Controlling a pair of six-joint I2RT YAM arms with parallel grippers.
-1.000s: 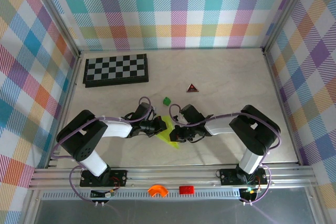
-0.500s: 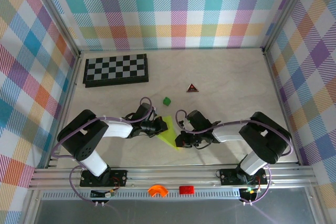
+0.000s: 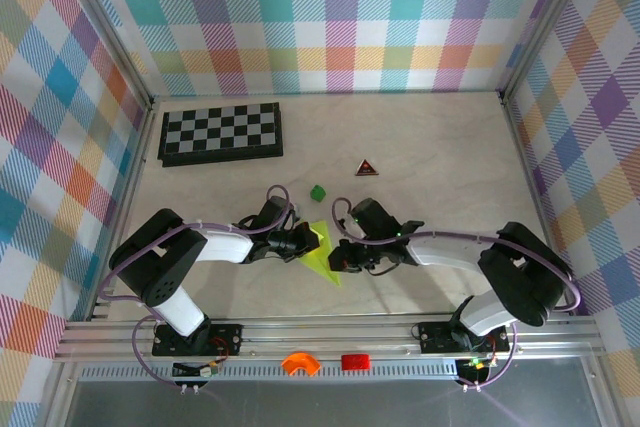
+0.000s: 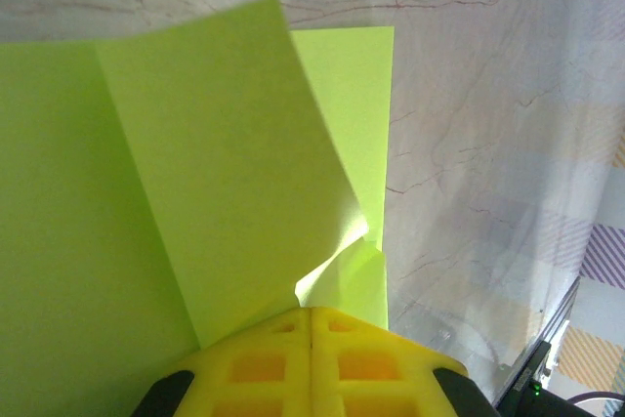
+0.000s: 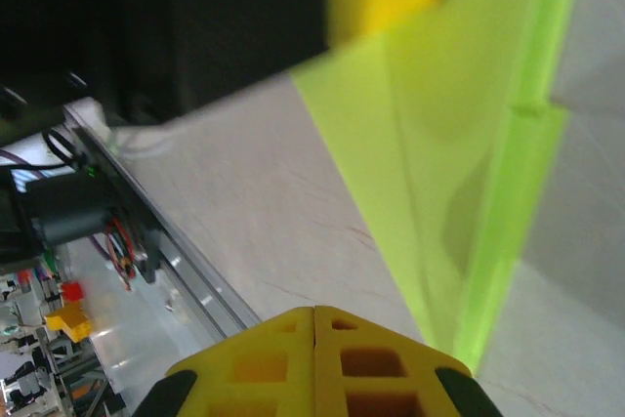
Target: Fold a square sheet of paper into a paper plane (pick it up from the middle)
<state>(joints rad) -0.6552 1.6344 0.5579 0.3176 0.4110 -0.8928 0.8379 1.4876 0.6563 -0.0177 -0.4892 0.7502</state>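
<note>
Paper plane (image 3: 322, 250), lime green, lies on the counter (image 3: 450, 147), nearer the arm bases than the chessboard (image 3: 221, 133) and past its right end. Left pincer (image 3: 304, 240) is fully closed, tips on the plane's chessboard-side edge by a folded-over flap; can't tell if paper is nipped. Right pincer (image 3: 339, 259) is fully closed, holding nothing, tips at the plane's edge away from the chessboard.
</note>
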